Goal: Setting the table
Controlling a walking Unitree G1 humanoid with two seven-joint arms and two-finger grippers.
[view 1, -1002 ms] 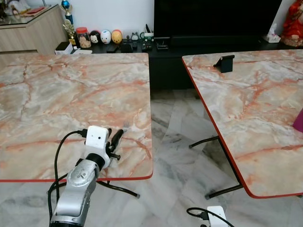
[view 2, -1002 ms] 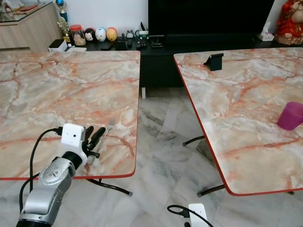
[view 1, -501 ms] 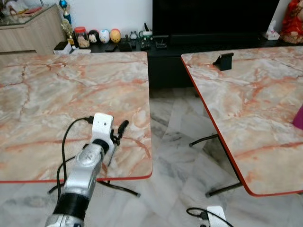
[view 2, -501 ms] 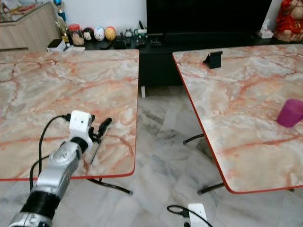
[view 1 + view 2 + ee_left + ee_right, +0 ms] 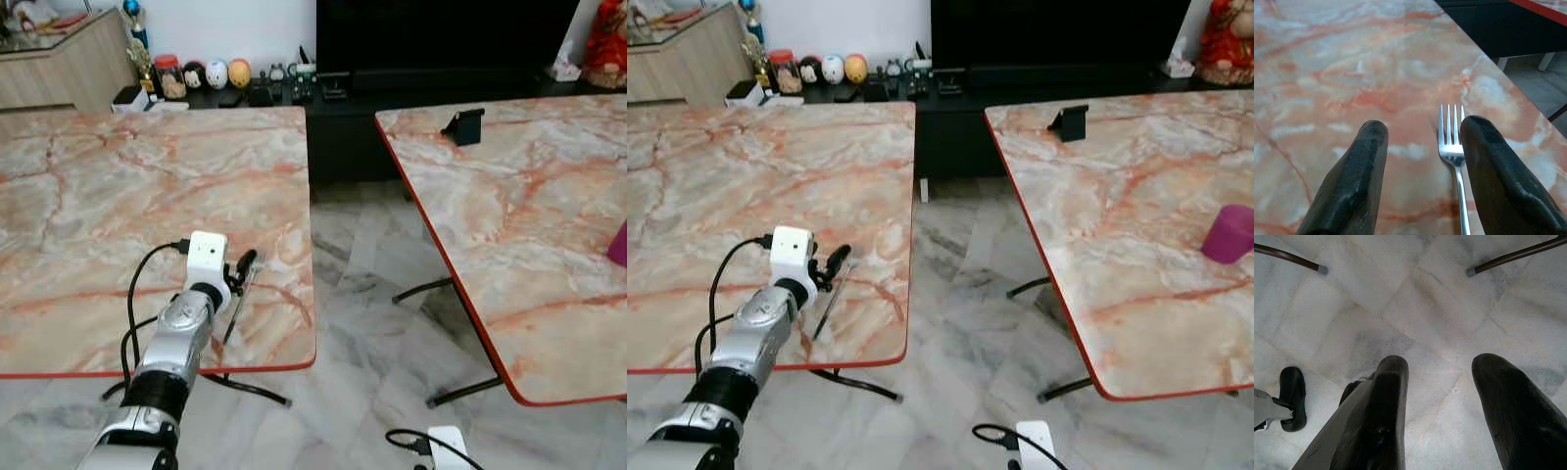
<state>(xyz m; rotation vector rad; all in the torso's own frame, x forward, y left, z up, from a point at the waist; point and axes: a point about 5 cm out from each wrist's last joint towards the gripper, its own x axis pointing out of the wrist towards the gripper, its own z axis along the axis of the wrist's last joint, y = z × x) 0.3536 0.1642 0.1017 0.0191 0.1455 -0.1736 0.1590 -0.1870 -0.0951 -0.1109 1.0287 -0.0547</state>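
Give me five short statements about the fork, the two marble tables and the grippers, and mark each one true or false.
1. The silver metal fork lies flat on the left pink-veined marble table. True.
2. The left gripper is shut on the fork. False: its fingers are apart, and the fork lies beside one of them.
3. A purple cup stands on the right marble table. True.
4. The right gripper hangs over the marble table. False: it hangs over the pale tiled floor.
5. The fork lies in the middle of the table. False: it is near the table's right front corner.
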